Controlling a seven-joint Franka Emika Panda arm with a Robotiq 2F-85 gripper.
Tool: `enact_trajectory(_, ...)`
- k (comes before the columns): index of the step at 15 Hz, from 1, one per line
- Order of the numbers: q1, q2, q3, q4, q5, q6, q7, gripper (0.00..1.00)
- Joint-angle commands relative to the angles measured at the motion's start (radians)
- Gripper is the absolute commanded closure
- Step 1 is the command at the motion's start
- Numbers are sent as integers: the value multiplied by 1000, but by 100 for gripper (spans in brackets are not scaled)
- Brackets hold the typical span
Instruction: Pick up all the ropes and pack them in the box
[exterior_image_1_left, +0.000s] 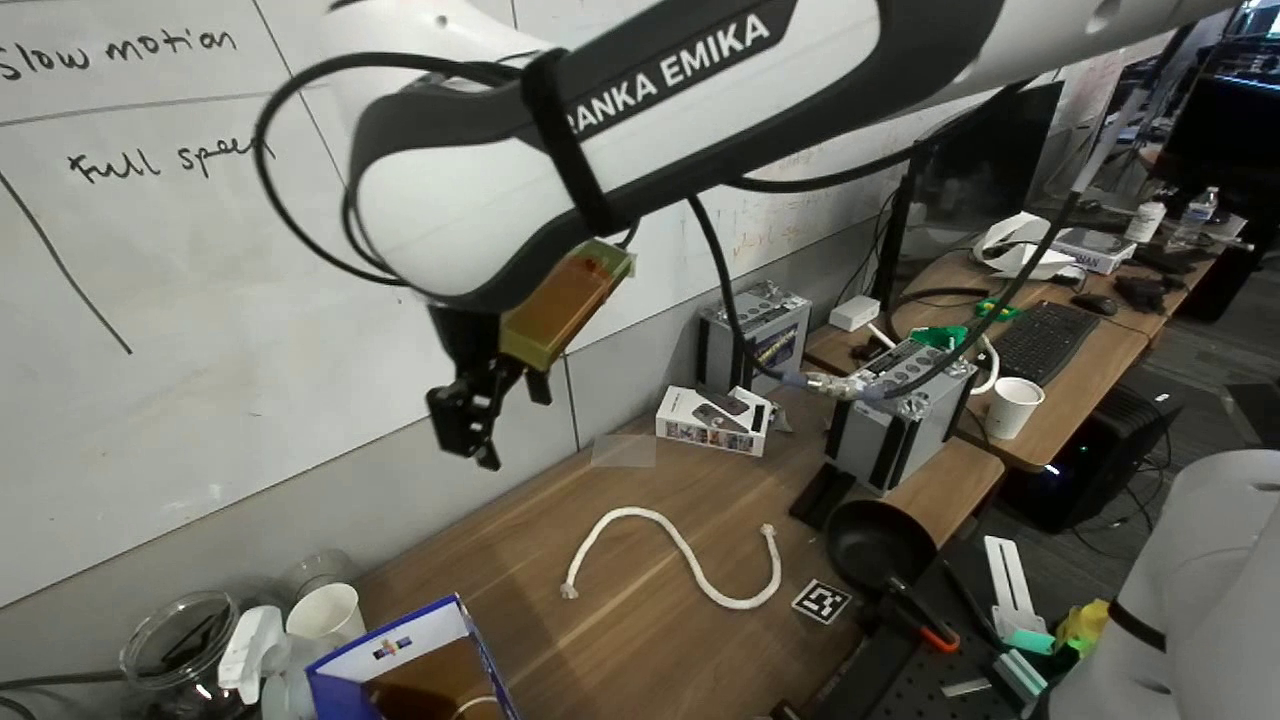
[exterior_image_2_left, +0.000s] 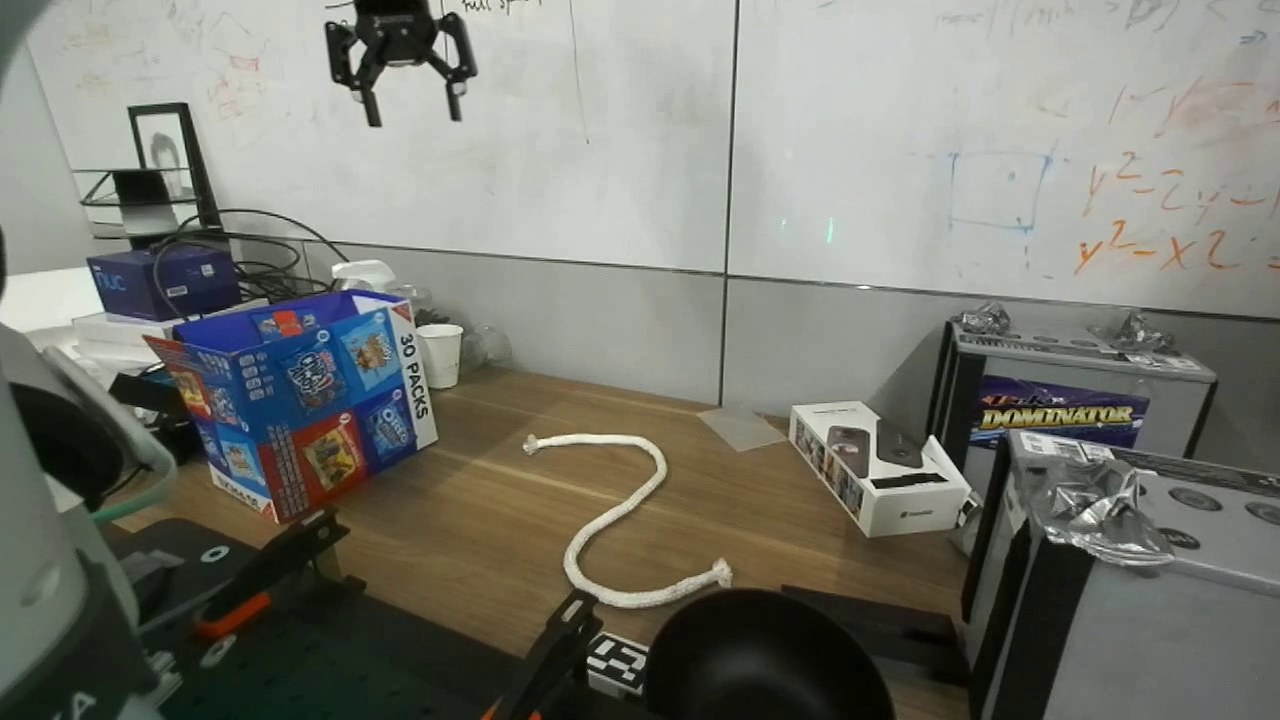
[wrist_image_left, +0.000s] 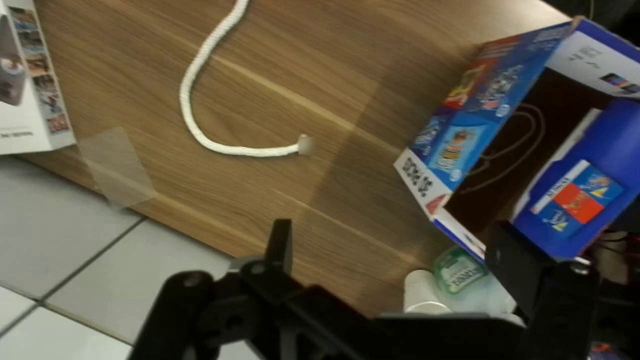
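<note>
White and softly curved, the rope (wrist_image_left: 185, 97) takes the left of my wrist view: with the midpoint of my claw (wrist_image_left: 391, 230) as the hub of a dial, it lies at ten o'clock on the tabletop (wrist_image_left: 325, 90). Its nearer end points back toward me from between ten and eleven; from there the tail runs three to nine, bends, and climbs from seven toward one until the edge of view cuts it off. In both exterior views it makes a loose S. Next along comes the claw itself, high above the tabletop, its fingers (wrist_image_left: 281, 245) well apart on a nine-to-three line with nothing between them; the finger on the nine o'clock side is the nearer to the rope. The coming move, I judge, turns on this: the tail lies along the spread of my fingers and would ask me for a quarter turn, while the climbing stretch crosses that spread and should suit me almost as I stand. Rightmost, at two o'clock, the blue box (wrist_image_left: 465, 120) gapes with a pale loop of rope (wrist_image_left: 541, 127) inside; I take the one on the tabletop to be the last to pack, so I want to travel toward ten, go down, and later carry it across to two.
</note>
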Motion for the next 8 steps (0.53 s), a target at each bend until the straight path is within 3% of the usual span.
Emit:
enact_trajectory(1, -80, -75, -74, -123, -50, 56, -67, 0)
enact_trajectory(4, -151, -58, -146, -207, -53, 146, -112, 0)
enact_trajectory(8, -224, 53, -220, -280, -32, 304, -191, 0)
